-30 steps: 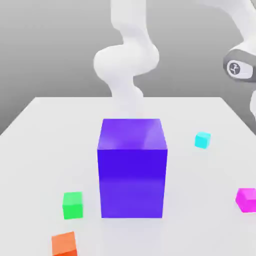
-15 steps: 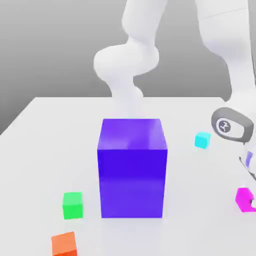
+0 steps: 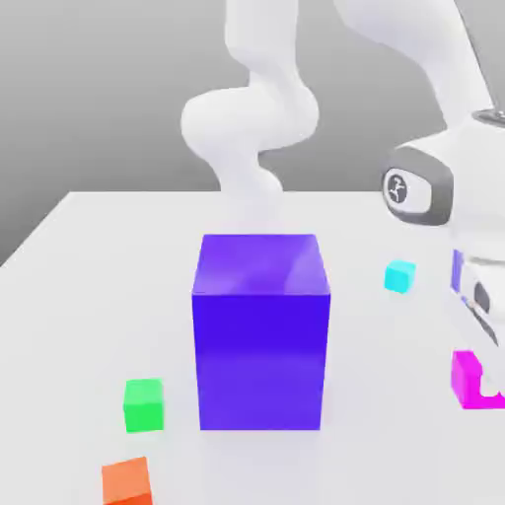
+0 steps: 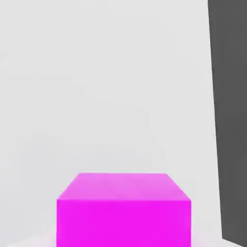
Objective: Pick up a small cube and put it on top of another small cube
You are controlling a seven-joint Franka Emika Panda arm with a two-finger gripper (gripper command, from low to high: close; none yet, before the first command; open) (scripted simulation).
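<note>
The small magenta cube (image 3: 466, 380) is at the exterior view's right edge, and the white hand reaches down onto it from above. My gripper (image 3: 490, 379) is shut on this cube, with a finger overlapping its right side. The same magenta cube (image 4: 123, 212) sits close up in the hand view over the white table. The small green cube (image 3: 143, 404) rests on the table at the exterior view's lower left, far from the gripper, with the big purple block between them.
The big purple block (image 3: 260, 330) stands mid-table. A small cyan cube (image 3: 399, 276) lies behind the gripper, and a small orange cube (image 3: 126, 481) lies in front of the green one. The white table (image 3: 89, 286) ends close beside the magenta cube in the hand view.
The hand came down onto the magenta cube and the fingers closed on it. The cube now sits slightly higher and further left in the exterior view than before.
</note>
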